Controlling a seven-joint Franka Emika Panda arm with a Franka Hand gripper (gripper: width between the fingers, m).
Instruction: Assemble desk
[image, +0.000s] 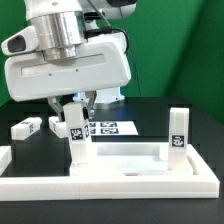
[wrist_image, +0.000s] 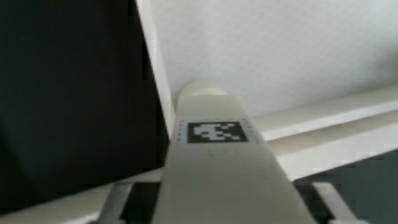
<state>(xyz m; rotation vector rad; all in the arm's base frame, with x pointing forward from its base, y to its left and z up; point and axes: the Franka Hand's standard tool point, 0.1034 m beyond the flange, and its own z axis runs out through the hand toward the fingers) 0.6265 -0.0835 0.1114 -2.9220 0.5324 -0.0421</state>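
- Surface: black desk (image: 150, 114); green wall (image: 180, 60) behind, at 12 o'clock.
- The hand (image: 75, 105) sits over upright leg (image: 76, 134); grip is closed on it.
- A loose leg (image: 25, 127) at 9 o'clock.

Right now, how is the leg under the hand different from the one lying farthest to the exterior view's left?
The leg under the hand stands upright at the desk top; the lying leg rests on its side on the table. The hand is right at the first; the second lies away from it. Both are white, tagged.
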